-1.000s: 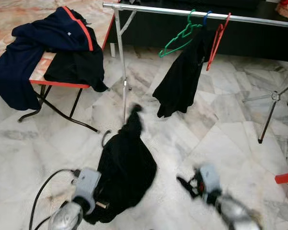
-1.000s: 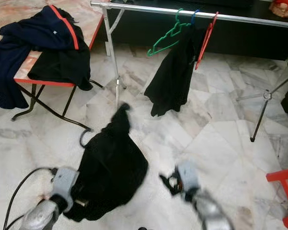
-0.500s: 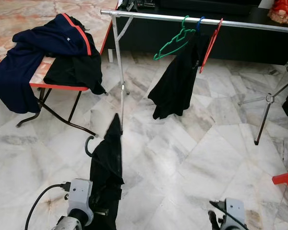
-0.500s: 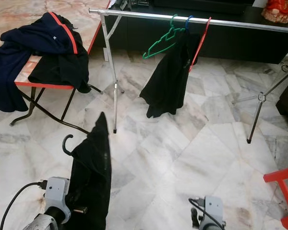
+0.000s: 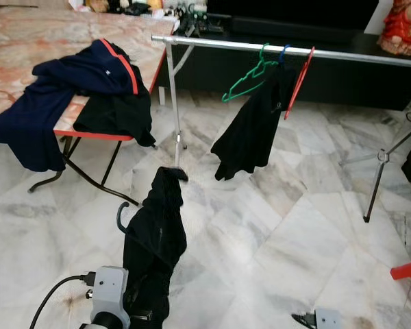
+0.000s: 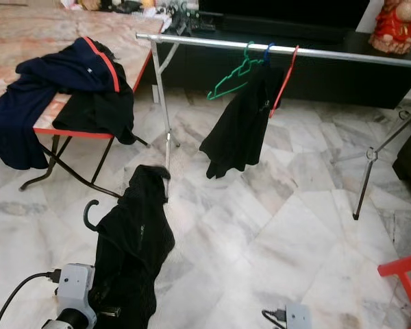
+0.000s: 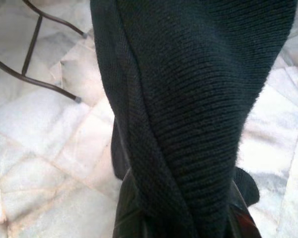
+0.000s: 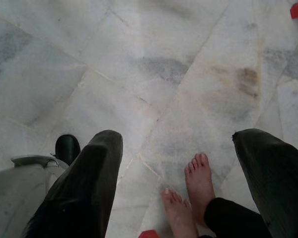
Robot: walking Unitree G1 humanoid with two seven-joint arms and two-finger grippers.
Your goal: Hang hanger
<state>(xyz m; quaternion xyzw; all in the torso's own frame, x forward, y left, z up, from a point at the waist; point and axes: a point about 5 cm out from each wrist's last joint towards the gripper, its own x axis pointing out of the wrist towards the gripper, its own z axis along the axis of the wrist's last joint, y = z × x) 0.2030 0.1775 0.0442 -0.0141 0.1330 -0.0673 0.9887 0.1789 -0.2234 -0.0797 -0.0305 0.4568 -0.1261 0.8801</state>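
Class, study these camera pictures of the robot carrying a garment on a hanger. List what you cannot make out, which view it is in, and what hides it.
- Left end effector, left wrist view: the black knitted garment covers its fingers, so its grip is unseen.
- Black plastic hanger, right eye view: the garment hides all but its hook.
- Right end effector, right wrist view: open; in the eye views the bottom edge cuts it off.
- Person's bare feet, right wrist view: the rest is cut off.

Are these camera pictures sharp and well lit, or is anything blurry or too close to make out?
Left and right eye views: sharp, evenly lit, the rail and marble floor crisp. Left wrist view: the black garment sits so close its knit blocks most of the picture, with its bottom edge dim. Right wrist view: floor in focus, the right claw fingers dark and soft-edged, a person's bare feet clear.
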